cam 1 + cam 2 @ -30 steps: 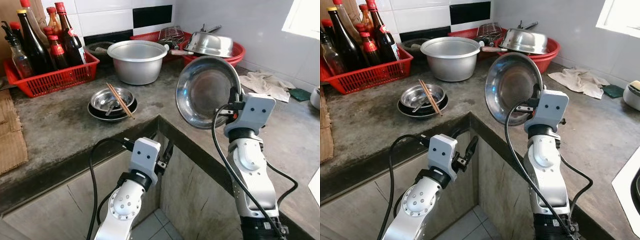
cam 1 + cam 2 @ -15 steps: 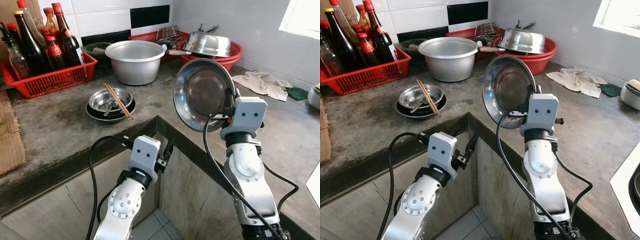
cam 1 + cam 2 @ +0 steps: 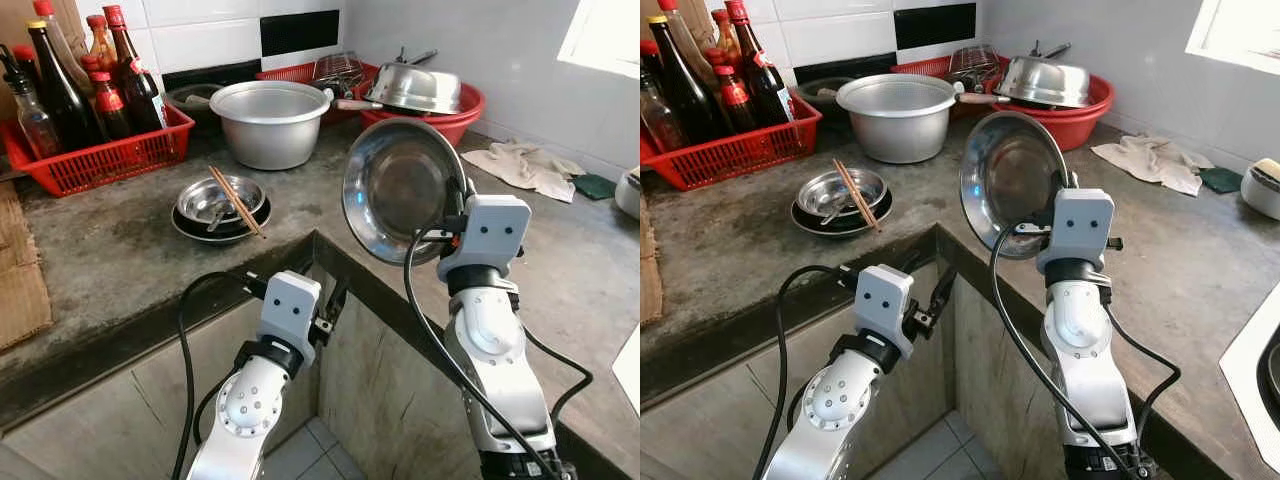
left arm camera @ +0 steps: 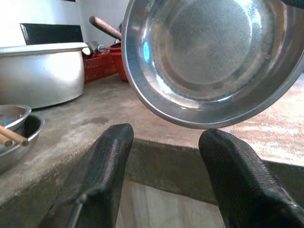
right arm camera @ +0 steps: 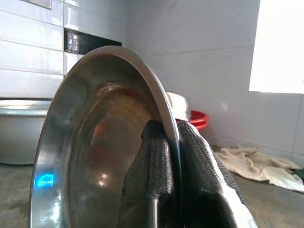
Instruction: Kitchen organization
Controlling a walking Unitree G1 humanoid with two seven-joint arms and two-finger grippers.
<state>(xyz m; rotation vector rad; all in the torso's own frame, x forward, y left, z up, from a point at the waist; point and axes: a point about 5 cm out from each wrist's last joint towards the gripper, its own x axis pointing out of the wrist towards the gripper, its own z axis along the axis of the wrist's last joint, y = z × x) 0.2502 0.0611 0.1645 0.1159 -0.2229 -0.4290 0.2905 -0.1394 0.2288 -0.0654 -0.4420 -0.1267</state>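
Grey concrete forms the L-shaped table (image 3: 120, 250), backed by white and black wall tiles. Toward the rear, a large aluminium pot (image 3: 273, 121) is set just beside a red basin (image 3: 462, 112) in which an upturned steel bowl (image 3: 415, 87) is carried. A red basket (image 3: 110, 157) of dark sauce bottles (image 3: 60, 85) is placed at the rear left; red labels are seen on the bottles, but their writing is too small to be read. A crumpled cloth (image 3: 525, 165) is spread near the right wall.

A steel plate (image 3: 400, 190) is held upright above the table's inner corner, its hollow face turned toward the robot's left. Its rim is pinched between the two black fingers (image 5: 156, 185) of the right hand (image 5: 175, 180). The left hand (image 4: 164, 185) is held lower, in front of the table's edge, with its fingers spread apart and nothing between them.

Nearer the pot, a small steel bowl (image 3: 218, 200) is nested in a dark dish, and a pair of chopsticks (image 3: 238, 200) is laid across it.
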